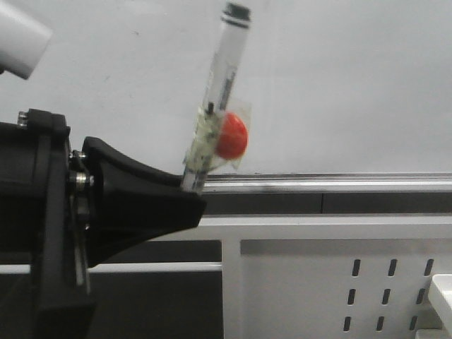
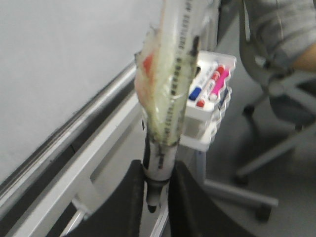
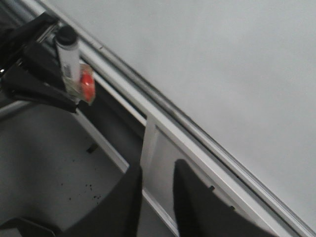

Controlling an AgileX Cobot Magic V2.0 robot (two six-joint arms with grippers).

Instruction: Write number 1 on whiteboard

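The left end effector (image 1: 189, 192) reaches in from nine o'clock in the front view, its black body filling the lower left and its tapered finger (image 1: 141, 191) pointing toward three o'clock. Its jaws are clamped on a marker (image 1: 220, 92), which stands nearly upright and leans slightly toward one o'clock. The right end effector (image 3: 157, 192) carries nothing; its two dark fingers (image 3: 131, 197) stand parted with a narrow gap between them.

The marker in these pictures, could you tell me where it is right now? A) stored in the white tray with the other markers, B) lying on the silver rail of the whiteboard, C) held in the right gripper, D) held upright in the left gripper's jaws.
D: the marker stands clamped in the left gripper, while the right gripper holds nothing.
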